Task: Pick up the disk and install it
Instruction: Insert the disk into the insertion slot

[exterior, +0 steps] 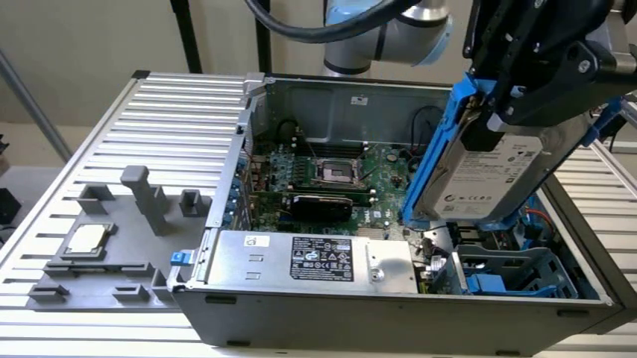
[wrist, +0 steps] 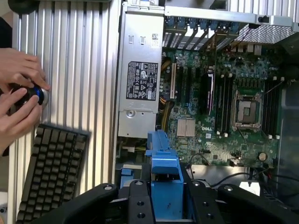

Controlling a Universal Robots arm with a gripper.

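Observation:
The disk [exterior: 493, 179], a silver-grey hard drive with a white label and blue side rails, hangs tilted on edge above the exterior view's right side of the open computer case [exterior: 398, 317]. My gripper [exterior: 518, 104] is shut on its upper end. In the wrist view the disk's blue rail [wrist: 163, 179] sits clamped between the black fingers [wrist: 140, 203], and the case interior lies below it. A blue drive bay [exterior: 508, 276] sits in the case's near right corner, under the disk.
Inside the case are the motherboard [exterior: 329, 175] and a silver power supply with a black label [exterior: 309, 257]. A grey fixture holding a small square chip [exterior: 85, 239] lies on the ribbed table at the exterior view's left. A person's hands [wrist: 18, 95] and a keyboard [wrist: 51, 172] are beside the case.

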